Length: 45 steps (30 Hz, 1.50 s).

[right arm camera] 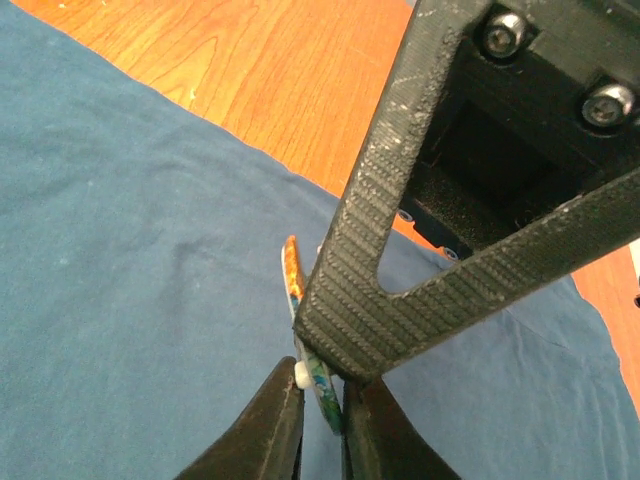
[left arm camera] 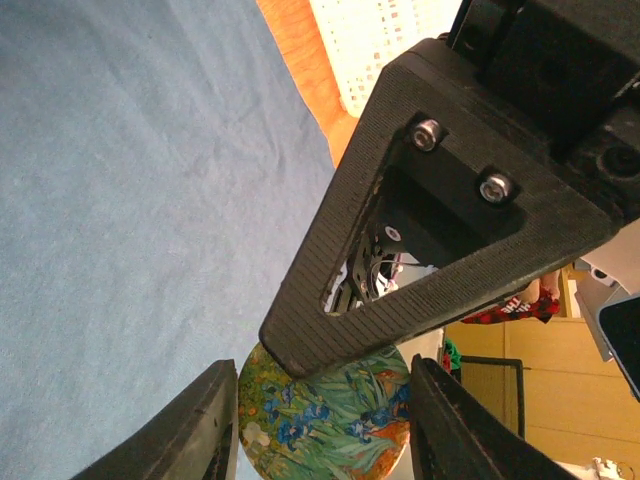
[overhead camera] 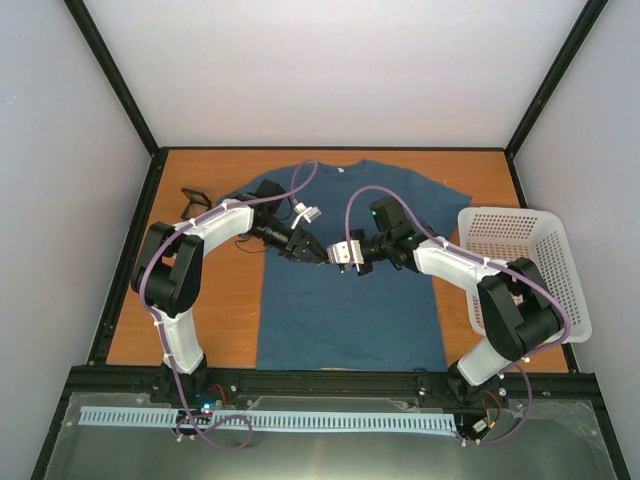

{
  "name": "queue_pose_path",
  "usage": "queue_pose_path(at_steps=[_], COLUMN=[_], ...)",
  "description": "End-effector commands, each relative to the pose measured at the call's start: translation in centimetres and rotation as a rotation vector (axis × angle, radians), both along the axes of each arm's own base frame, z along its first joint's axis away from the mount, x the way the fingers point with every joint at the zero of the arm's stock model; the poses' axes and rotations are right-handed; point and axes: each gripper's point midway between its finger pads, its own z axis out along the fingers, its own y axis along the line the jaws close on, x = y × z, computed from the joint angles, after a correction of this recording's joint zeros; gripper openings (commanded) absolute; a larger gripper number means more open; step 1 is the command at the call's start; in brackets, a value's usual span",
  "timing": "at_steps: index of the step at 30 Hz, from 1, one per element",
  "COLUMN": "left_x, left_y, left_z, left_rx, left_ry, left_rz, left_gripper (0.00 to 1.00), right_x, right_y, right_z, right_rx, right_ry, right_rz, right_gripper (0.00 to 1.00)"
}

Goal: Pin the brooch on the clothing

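I observed the shirt lying flat on the table, neck toward the far edge. Both arms met above its middle. The left gripper was partly open and held the brooch across its width. In the left wrist view the round painted face filled the gap between the two fingers. The right gripper was nearly closed and pinched the same brooch across its thin edge. In the right wrist view the disc stood on edge between the two pads, its upper rim rising above them. Each wrist view was partly blocked by the ribbed triangular finger of the opposite gripper. The brooch was held above the fabric at mid-chest. It did not touch the cloth. A white basket stood at the right of the table, just beside the sleeve. A small black holder lay near the far left.
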Motion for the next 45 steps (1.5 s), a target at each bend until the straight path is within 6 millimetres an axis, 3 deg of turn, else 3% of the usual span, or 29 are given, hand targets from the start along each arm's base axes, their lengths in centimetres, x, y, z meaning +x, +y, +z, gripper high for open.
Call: queue_pose_path(at_steps=[1,3,9,13,16,19,21,23,28,33,45], left_x=[-0.1,0.0,2.3,4.1,4.1,3.8,3.4,2.7,0.7,0.1,-0.8], left_y=[-0.5,-0.4,1.0,2.6,2.1,1.1,0.0,-1.0,-2.3,-2.7,-3.3], left_z=[1.9,2.1,4.2,6.7,9.7,12.0,12.4,12.3,10.8,10.1,9.1], left_rx=[-0.030,-0.023,0.047,0.006,-0.098,-0.162,-0.153,-0.154,-0.142,-0.149,-0.200], left_ry=[-0.072,-0.089,-0.278,-0.400,-0.494,-0.580,-0.655,-0.677,-0.646,-0.611,-0.471], left_rz=[-0.014,-0.010,0.128,0.258,0.250,0.197,0.150,0.094,-0.026,-0.084,-0.166], left_gripper=[0.43,0.46,0.69,0.74,0.74,0.69,0.67,0.66,0.55,0.44,0.26], right_x=[-1.0,-0.9,-2.5,-3.0,-2.5,-2.2,-1.2,-2.4,-2.4,-2.8,-2.1], right_y=[1.1,1.0,-0.6,-2.9,-4.6,-5.7,-6.0,-5.8,-5.2,-4.7,-4.4], right_z=[1.3,1.6,3.4,5.6,7.3,8.3,7.5,6.8,7.9,8.3,8.1], right_rx=[0.054,0.061,0.106,0.176,0.244,0.233,0.163,0.048,0.056,0.059,0.073], right_ry=[0.010,0.030,0.174,0.449,0.697,0.969,1.123,1.243,1.234,1.267,1.240], right_rz=[0.065,0.042,-0.114,-0.312,-0.457,-0.509,-0.561,-0.504,-0.408,-0.334,-0.360], right_gripper=[0.09,0.03,0.03,0.03,0.03,0.02,0.03,0.03,0.03,0.03,0.03])
